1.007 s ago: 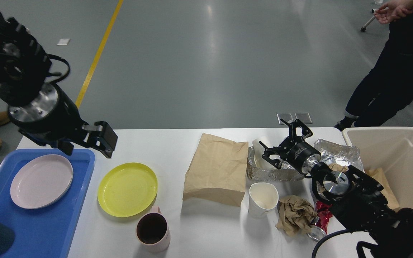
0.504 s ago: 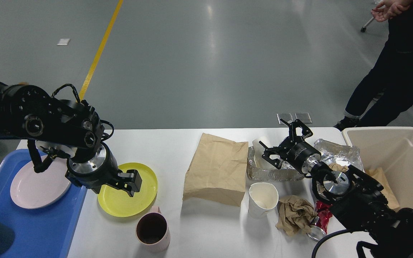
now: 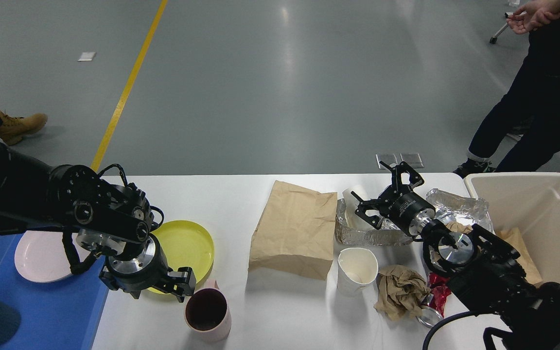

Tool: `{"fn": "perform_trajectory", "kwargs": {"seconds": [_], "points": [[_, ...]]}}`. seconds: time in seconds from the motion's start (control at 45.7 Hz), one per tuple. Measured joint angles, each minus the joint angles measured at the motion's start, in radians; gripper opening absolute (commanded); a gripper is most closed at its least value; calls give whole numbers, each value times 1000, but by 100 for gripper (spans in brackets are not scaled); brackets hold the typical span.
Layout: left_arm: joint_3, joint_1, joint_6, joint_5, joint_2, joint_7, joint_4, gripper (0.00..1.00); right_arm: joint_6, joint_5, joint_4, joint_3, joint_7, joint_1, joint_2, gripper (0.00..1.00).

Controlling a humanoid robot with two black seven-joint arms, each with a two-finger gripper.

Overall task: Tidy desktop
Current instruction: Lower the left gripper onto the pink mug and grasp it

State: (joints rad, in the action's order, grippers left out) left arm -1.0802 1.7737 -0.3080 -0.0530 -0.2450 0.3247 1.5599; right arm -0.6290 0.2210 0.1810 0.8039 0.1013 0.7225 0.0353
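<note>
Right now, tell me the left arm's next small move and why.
Probably ease the left claw down and slightly right onto the near rim of the pink mug. It hangs just up-left of the mug, over the near edge of the yellow plate; both dishes sit on the desktop outside the blue tray.

Matte white desktop (image 3: 270, 311), smooth all over. Glossy plastic on the yellow plate (image 3: 187, 245) and blue tray (image 3: 42, 311). Creased brown paper bag (image 3: 295, 228), dull and a bit rough. Crinkled shiny foil tray (image 3: 362, 236). Paper cup (image 3: 357, 270), plain matte white. Scrunched brown paper wad (image 3: 399, 291). Polished metal ring on the left arm's wrist (image 3: 136, 260).
</note>
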Motion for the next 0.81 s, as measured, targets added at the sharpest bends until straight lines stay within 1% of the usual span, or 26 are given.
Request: {"fn": "perform_trajectory", "kwargs": {"seconds": [0.285,0.482,0.723,0.81], "points": [[39,-54,23,-1,18,21,-45,85,0,0,0,0,0,0,0,100],[49,-82,27,-1,45,44,-69,85,0,0,0,0,0,0,0,100],[64,-93,50,2,121,57,-82,85,0,0,0,0,0,0,0,100],[68,-95,55,2,140,68,-85,85,0,0,0,0,0,0,0,100]]}}
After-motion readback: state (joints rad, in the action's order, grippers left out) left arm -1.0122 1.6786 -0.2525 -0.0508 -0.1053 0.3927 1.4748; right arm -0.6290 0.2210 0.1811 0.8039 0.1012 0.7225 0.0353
